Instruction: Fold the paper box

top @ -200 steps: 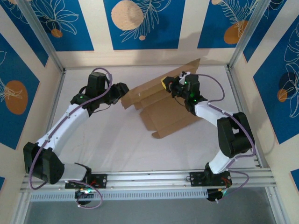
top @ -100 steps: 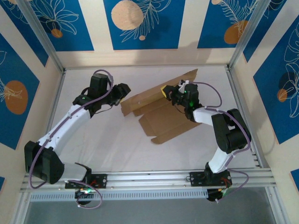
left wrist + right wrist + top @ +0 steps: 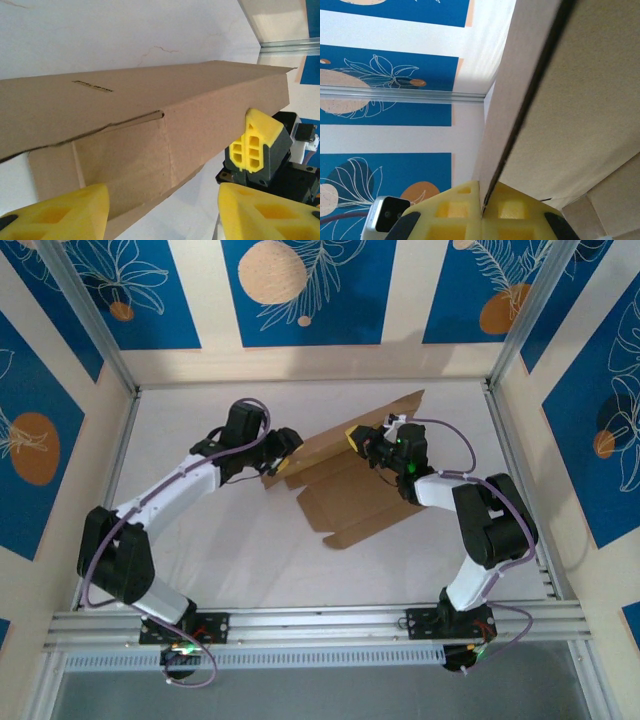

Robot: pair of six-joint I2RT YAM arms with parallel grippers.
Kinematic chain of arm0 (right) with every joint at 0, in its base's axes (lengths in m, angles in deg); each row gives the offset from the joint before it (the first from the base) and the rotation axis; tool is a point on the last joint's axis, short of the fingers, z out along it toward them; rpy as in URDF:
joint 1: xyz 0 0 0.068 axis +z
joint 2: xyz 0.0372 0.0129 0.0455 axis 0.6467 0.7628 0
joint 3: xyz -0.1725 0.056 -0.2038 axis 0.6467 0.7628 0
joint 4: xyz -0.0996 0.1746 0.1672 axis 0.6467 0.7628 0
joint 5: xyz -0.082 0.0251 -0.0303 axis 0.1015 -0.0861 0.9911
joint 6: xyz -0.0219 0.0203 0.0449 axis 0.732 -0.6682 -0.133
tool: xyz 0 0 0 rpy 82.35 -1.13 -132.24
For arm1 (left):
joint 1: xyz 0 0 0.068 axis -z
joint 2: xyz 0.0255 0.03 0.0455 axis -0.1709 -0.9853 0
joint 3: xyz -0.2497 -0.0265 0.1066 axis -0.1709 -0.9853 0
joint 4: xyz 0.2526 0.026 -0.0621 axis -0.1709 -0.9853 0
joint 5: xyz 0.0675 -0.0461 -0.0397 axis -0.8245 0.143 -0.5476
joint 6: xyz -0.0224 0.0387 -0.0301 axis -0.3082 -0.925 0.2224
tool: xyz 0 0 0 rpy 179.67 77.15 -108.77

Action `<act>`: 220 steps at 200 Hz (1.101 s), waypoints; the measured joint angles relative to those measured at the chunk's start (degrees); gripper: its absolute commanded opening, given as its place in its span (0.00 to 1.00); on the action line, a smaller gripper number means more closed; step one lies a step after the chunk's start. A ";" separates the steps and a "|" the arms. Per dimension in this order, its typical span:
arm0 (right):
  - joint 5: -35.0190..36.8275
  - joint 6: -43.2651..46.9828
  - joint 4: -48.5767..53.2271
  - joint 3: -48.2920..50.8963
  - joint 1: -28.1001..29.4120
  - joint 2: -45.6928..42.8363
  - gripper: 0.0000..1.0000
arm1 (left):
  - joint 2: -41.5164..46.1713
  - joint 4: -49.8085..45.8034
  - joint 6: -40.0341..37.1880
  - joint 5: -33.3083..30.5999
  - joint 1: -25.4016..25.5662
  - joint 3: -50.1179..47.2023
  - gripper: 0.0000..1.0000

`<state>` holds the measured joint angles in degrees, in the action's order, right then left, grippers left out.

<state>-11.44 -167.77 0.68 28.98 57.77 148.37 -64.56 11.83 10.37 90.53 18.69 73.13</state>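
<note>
Cardboard box (image 3: 350, 495) is lying on the surface (image 3: 230, 540); right jaws are pinching its raised far panel, left jaws are gaping at the left flap. Shoving there is risking pulling the panel free.

Brown cardboard paper box (image 3: 352, 502) — half-formed, far long flap raised, base panel flat, askew
</note>
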 measured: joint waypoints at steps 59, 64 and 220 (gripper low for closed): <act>-0.07 -0.87 -0.02 0.00 0.00 0.02 0.00 | -4.35 7.52 2.86 0.02 0.96 -0.04 0.57; -0.07 -0.92 -0.02 0.00 0.02 0.02 0.00 | -4.57 8.13 3.06 0.02 1.16 -0.04 0.57; 1.95 -4.61 -0.79 0.87 0.33 0.02 0.00 | -4.79 23.93 9.18 -2.80 2.40 -7.80 0.05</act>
<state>-9.50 -172.38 -0.11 29.85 58.10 148.39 -69.35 35.76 19.55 87.73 21.10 65.32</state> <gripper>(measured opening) 0.066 0.069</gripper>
